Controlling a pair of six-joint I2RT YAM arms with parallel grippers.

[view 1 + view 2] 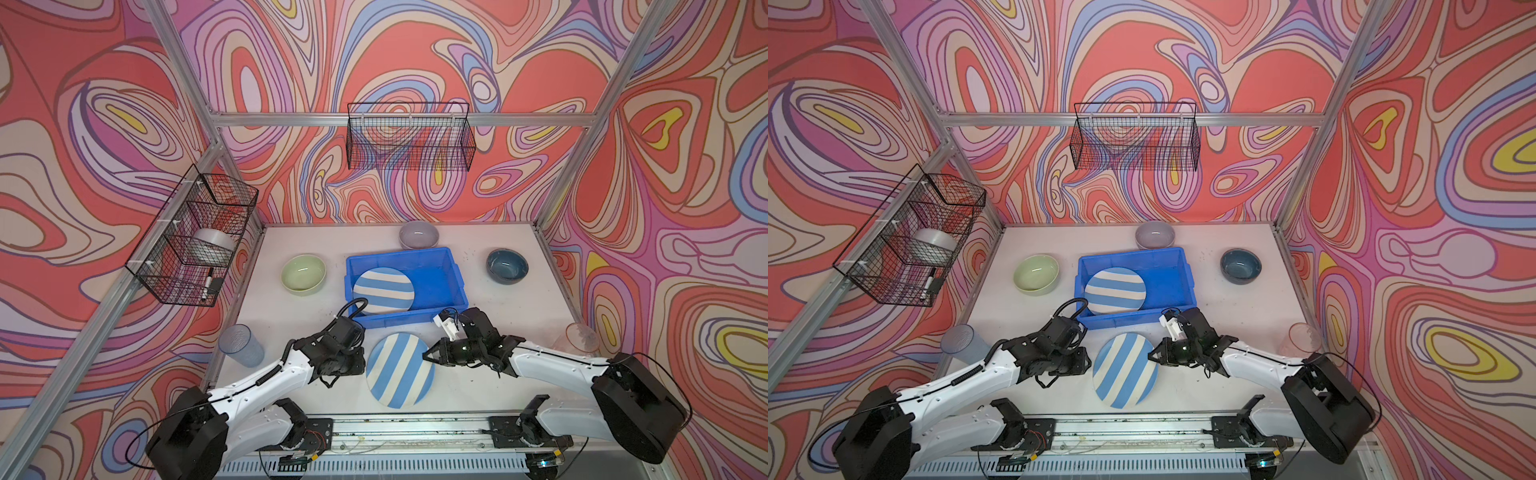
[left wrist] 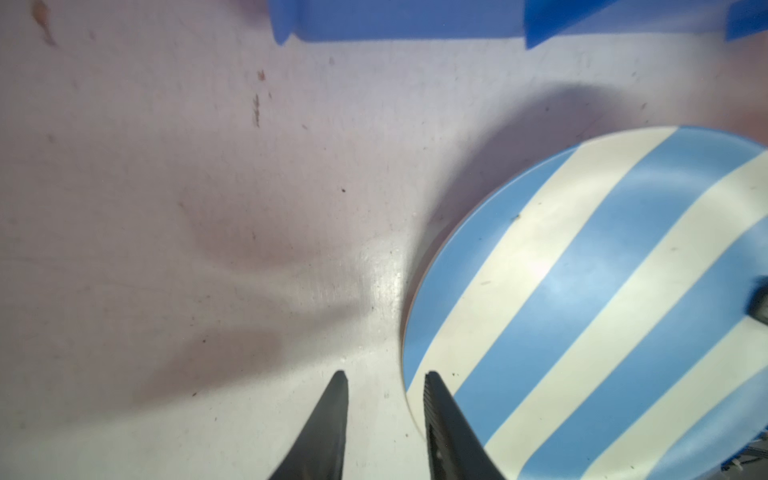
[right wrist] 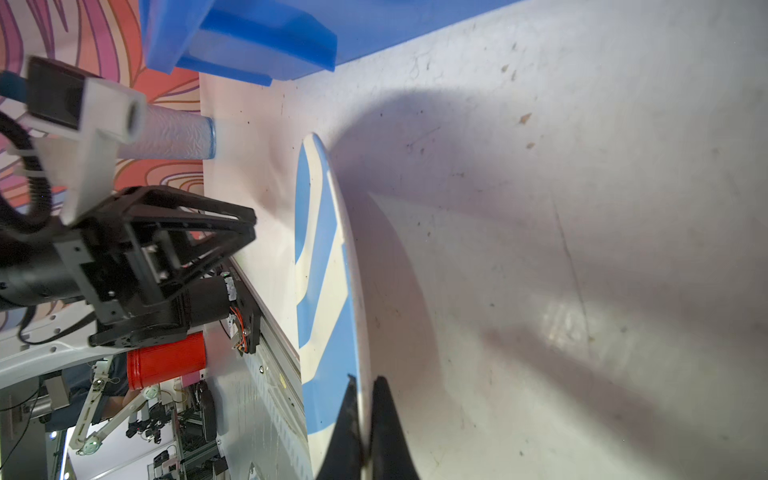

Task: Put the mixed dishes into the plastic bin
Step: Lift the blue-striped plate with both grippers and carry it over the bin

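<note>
Tilted striped plate (image 1: pixel 400 372), right fingers (image 3: pixel 347 424) pinching its rim, left fingers (image 2: pixel 326 428) parted, empty

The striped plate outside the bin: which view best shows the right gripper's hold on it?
Right wrist view: the right gripper is shut on the striped plate at its rim. Both top views show the plate from above, not the pinch; the left wrist view shows part of it.

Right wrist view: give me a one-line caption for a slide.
Right claw pinches the rim of the striped plate, tipped up from the table, with the blue bin beyond.
</note>
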